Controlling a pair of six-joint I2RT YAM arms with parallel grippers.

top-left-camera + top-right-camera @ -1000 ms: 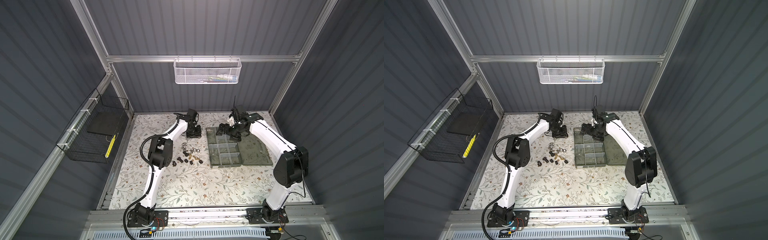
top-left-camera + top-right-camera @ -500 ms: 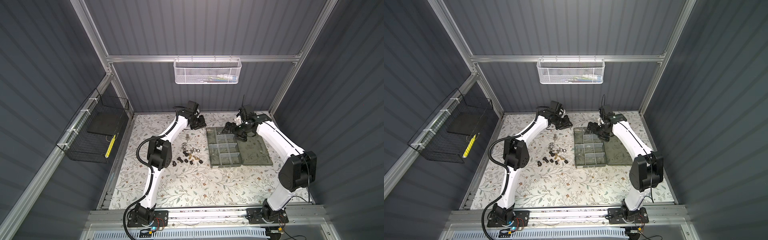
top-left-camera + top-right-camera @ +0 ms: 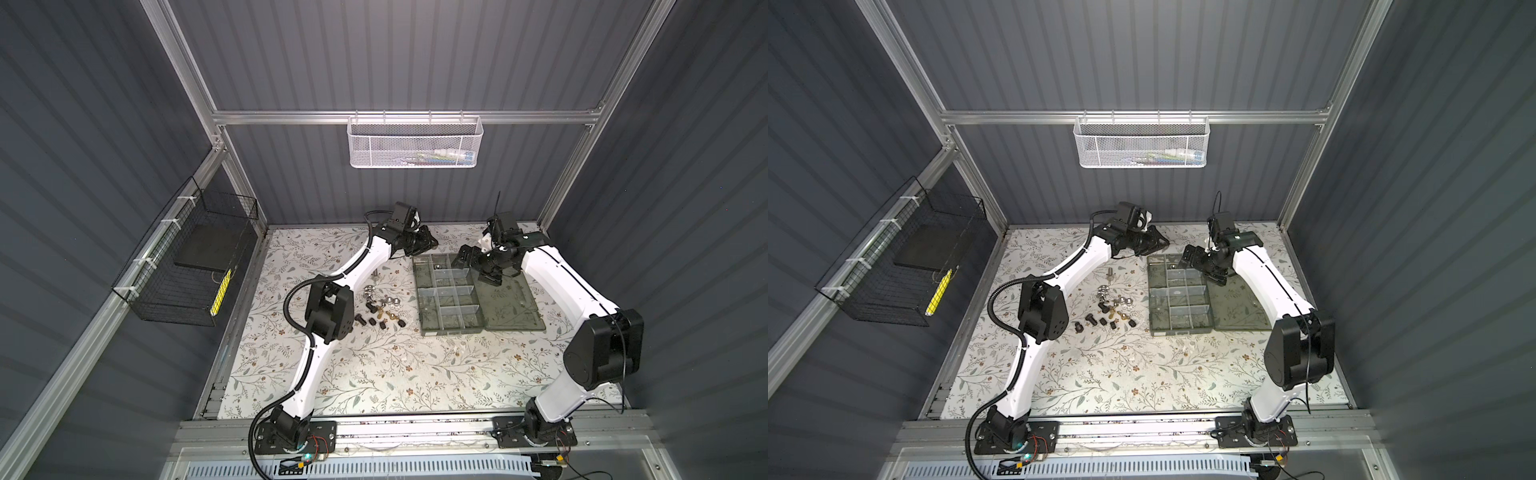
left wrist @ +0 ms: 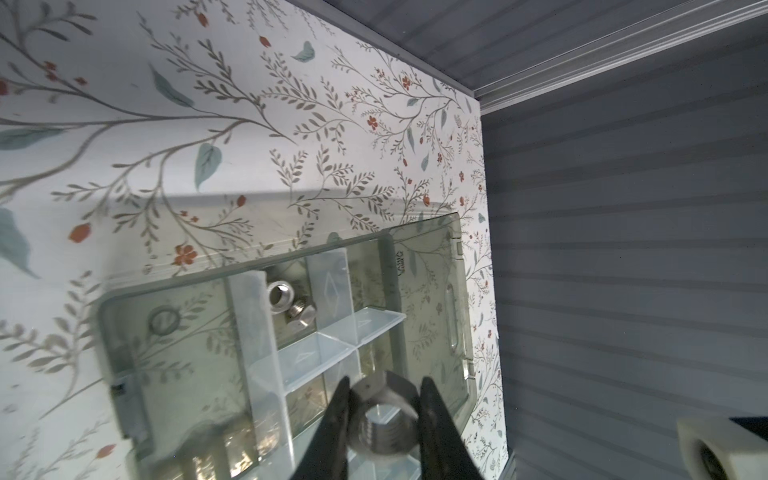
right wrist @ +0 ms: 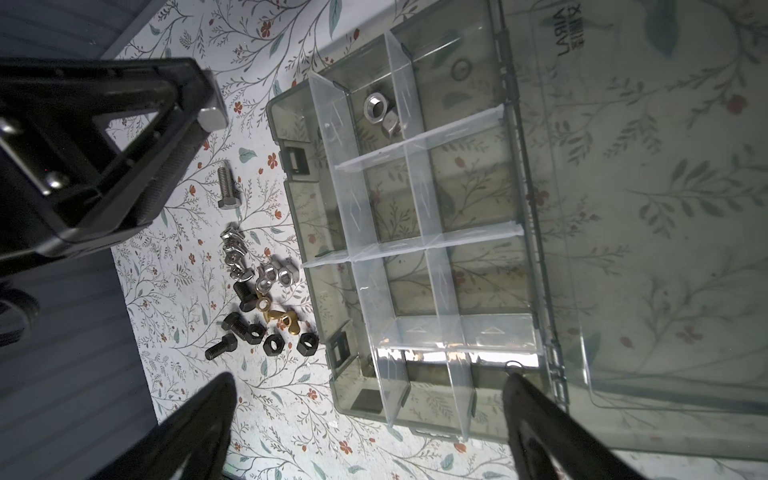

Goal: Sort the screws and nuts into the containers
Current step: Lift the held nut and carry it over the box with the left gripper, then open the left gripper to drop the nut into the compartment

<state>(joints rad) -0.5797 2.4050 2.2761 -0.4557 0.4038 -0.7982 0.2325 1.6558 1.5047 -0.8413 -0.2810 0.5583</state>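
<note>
Walls [image 3: 374, 54] of ribbed dark grey sheet close me in on three sides, braced by a pale metal frame [image 3: 407, 117]. A white mesh basket [image 3: 415, 143] hangs on the back wall, and a black wire basket [image 3: 187, 266] on the wall beside my left arm. The table [image 3: 374, 374] wears a pale cover printed with grey twigs, green leaves and small red flowers.

My left pincer [image 4: 384, 384] is clamped on a silver hex nut [image 4: 384, 415], one finger on each side of it. It hangs above the cover by the far end of the smoky green box [image 4: 104, 316], which lies below and ahead of it. My right pincer [image 5: 370, 378] stands wide open with nothing in it, above that box. The lid [image 5: 665, 208] lies flat on the table, on the side of the box away from my left pincer.

Below my right pincer, one far compartment [image 5: 365, 141] holds two more nuts, touching each other. The loose screws and nuts [image 5: 266, 299], silver, black and brass, lie bunched on the cover just beside the box. A long bolt [image 5: 226, 185] lies apart from them, nearer my left pincer.
</note>
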